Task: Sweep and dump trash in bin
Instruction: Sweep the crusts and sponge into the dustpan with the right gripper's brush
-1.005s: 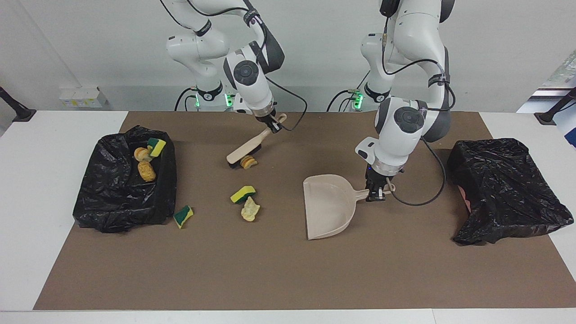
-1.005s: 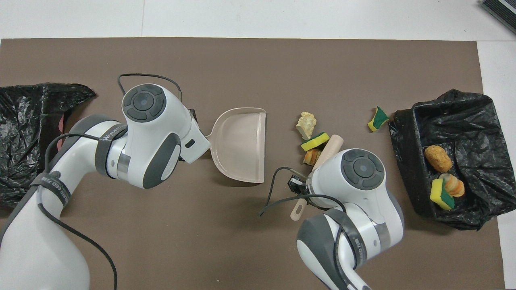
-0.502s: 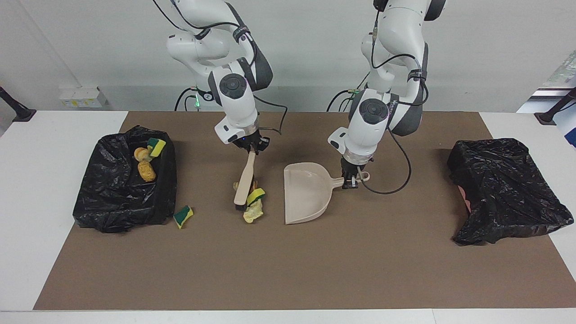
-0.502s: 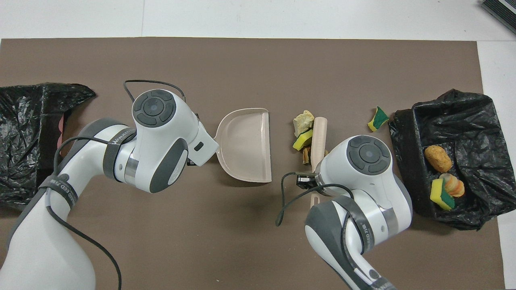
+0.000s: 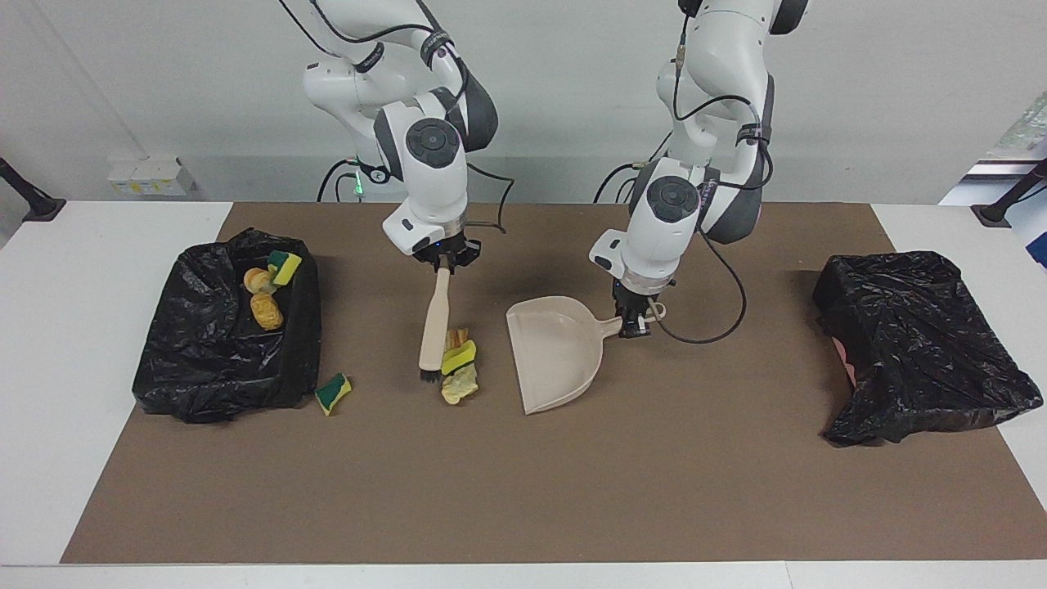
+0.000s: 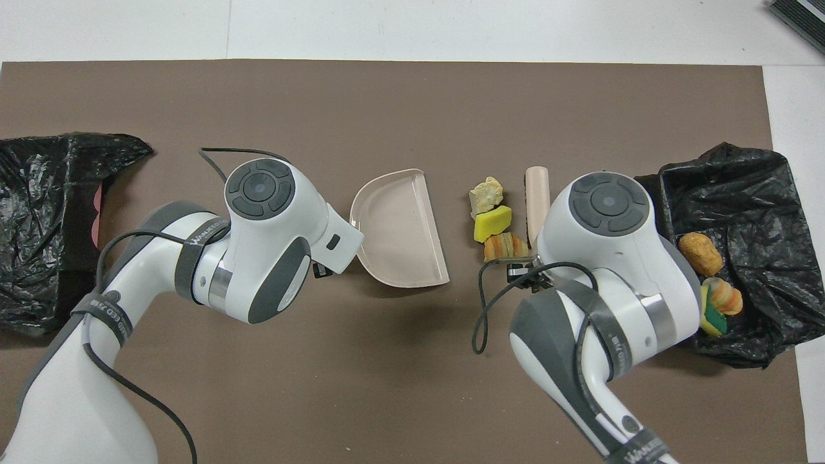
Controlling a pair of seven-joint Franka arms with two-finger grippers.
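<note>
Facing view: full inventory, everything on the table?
table: one, white.
mat: one, brown, on table.
bin: one, black-bagged, right arm's end.
black bag: one, left arm's end.
brush: one, beige, mid-mat.
dustpan: one, beige, beside brush.
loose scraps: three, yellow and tan, between brush and dustpan.
sponge scrap: one, green-yellow, beside bin.
binned scraps: three, yellow-green and tan, in bin.
right gripper: jaws shut on brush.
left gripper: jaws shut on dustpan.

green-backed scrap [image 5: 333, 393]: hidden overhead beneath the right arm
left gripper [image 5: 634, 324]: covered overhead by its own wrist
bin bag [image 6: 38, 219]: cut off by the overhead view's edge
</note>
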